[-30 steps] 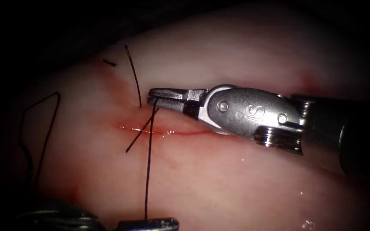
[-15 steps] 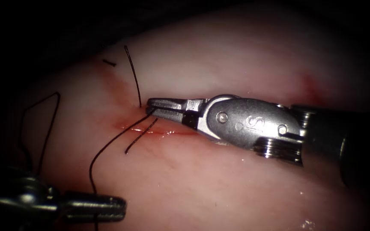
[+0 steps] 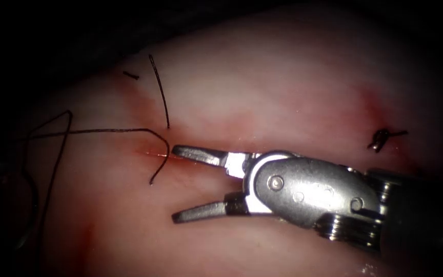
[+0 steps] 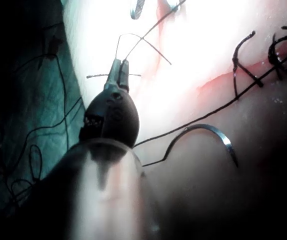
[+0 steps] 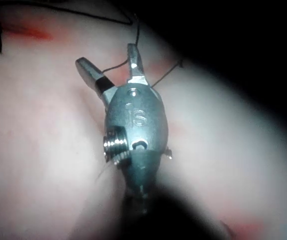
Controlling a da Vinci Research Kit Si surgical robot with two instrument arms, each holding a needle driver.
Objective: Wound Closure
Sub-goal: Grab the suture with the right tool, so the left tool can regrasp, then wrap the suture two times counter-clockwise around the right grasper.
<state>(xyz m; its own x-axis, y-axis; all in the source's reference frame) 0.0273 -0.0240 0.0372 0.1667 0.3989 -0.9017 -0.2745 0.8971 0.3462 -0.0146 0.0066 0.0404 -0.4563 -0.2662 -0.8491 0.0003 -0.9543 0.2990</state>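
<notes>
My right tool (image 3: 174,184) hovers over the tissue (image 3: 283,77) with jaws wide open and nothing between them, just right of the cut's (image 3: 152,152) left end. It is also seen open from its own wrist (image 5: 106,55). A black thread (image 3: 103,131) runs from the cut out to the left, and a short tail (image 3: 159,169) hangs below it. My left tool (image 4: 119,75) is shut on the thread. The curved needle (image 4: 218,134) lies loose on the tissue; neither tool holds it.
A second thread tail (image 3: 160,92) stands up above the cut, with a small cut piece (image 3: 131,75) beside it. A finished knot (image 3: 383,137) sits far right. Slack thread (image 3: 57,149) loops at the left. Earlier stitches (image 4: 243,65) cross the cut, which carries red fluid (image 3: 144,149).
My right tool let go of the thread, opened wide and dropped lower. My left tool closed on the thread and drew it out to the left, past the picture's edge.
</notes>
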